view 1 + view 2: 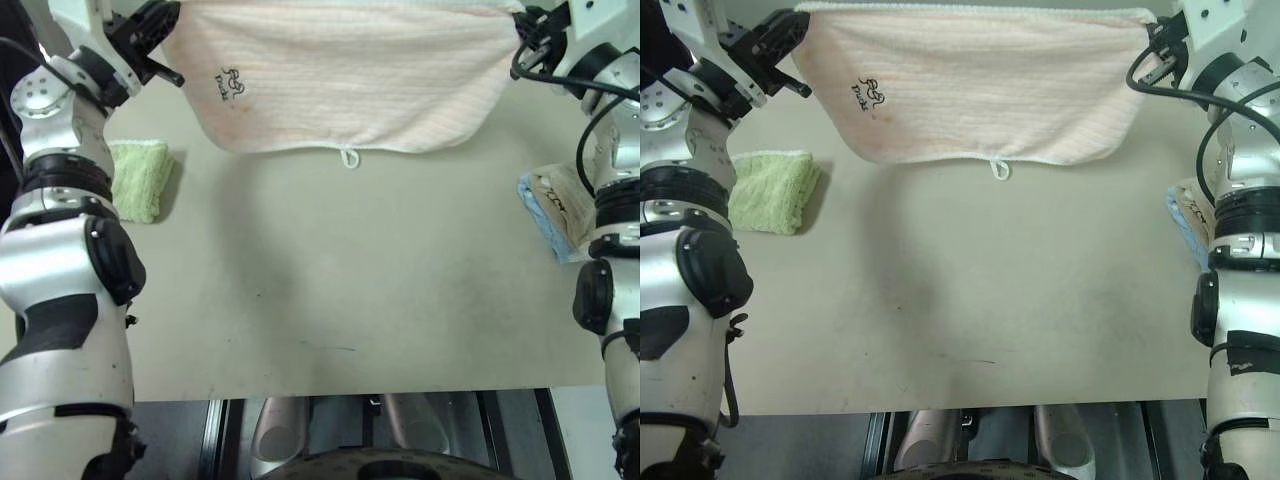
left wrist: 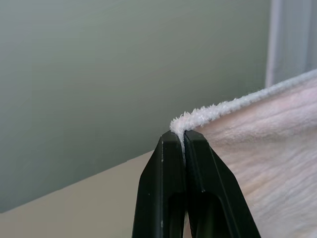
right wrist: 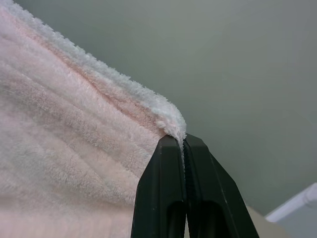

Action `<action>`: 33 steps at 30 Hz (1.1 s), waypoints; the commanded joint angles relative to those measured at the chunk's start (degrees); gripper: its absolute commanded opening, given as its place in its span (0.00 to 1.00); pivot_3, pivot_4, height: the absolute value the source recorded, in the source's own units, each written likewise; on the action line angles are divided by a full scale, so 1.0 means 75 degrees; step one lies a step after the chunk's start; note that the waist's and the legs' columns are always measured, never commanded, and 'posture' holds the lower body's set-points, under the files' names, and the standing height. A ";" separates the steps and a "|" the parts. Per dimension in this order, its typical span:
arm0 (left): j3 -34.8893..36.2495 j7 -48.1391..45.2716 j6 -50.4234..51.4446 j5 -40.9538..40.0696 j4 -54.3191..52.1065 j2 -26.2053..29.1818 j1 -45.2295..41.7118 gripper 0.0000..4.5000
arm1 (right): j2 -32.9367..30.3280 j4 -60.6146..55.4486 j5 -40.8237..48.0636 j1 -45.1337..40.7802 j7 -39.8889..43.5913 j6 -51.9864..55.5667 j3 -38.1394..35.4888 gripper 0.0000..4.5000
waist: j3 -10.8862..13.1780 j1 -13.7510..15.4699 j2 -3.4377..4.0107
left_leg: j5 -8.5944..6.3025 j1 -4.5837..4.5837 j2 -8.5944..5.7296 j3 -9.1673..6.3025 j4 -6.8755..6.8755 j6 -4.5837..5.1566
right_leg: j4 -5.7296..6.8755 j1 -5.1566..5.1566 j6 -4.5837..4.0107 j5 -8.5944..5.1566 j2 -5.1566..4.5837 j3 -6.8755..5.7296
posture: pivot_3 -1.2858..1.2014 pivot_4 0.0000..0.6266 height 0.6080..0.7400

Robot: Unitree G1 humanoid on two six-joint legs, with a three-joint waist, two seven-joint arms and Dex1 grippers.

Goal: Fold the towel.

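Task item: the towel [image 1: 340,80], pale pink terry cloth, spans the upper centre of the left eye view, hanging as a sheet between the two arms.
Towel position: raised off the worktop [image 1: 330,290]; its lower edge, with the white loop [image 1: 349,157], hangs just above the surface. The dark logo [image 1: 230,84] faces the camera at the upper left of the cloth.
Left gripper [image 2: 184,139]: fingers pinched together on the towel's top corner, white hem caught between the tips.
Right gripper [image 3: 184,141]: fingers likewise clamped on the opposite top corner.
Done so far: both top corners secured; cloth lifted and stretched roughly flat between the arms.
Fold state: no finished fold can be confirmed; whether the hanging sheet is one layer or two cannot be told.
Remaining, as judged: lay the cloth on the worktop, bring edge to edge, release, tidy.
Nearby items: light green towel [image 1: 140,178] at left; beige and blue towel [image 1: 556,212] at right, both folded, well apart from the pink one.
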 commanded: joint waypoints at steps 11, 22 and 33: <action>0.0078 -0.1271 -0.0367 0.0489 -0.0055 0.0371 -0.0026 0.01 | -0.0407 -0.0201 0.0942 0.0504 0.1108 -0.0882 -0.0864 0.00 | 0.0005 -0.0017 -0.0001 | 0.0020 -0.0086 0.0002 0.0019 0.0004 -0.0006 | -0.0005 -0.0072 0.0007 0.0003 -0.0001 -0.0007 | 0.52 0.24 0.68; 0.0230 -0.4734 0.0795 -0.0061 -0.0429 0.0938 0.1141 0.01 | -0.1141 -0.6831 0.3271 0.4936 0.2369 0.3023 -0.1597 0.00 | 0.0002 -0.0027 -0.0012 | 0.0011 -0.0088 0.0007 0.0019 0.0082 -0.0011 | 0.0103 -0.0084 0.0000 -0.0021 0.0000 -0.0004 | 0.52 0.24 0.68; -0.1211 -0.6168 0.2835 -0.1387 -0.2559 0.2455 0.3428 0.01 | -0.1590 -1.0070 0.4446 0.8815 0.2362 0.4909 -0.2640 0.00 | -0.0007 -0.0006 -0.0021 | -0.0006 -0.0025 0.0004 0.0014 0.0116 -0.0009 | 0.0126 -0.0020 -0.0069 -0.0071 0.0007 -0.0005 | 0.52 0.24 0.68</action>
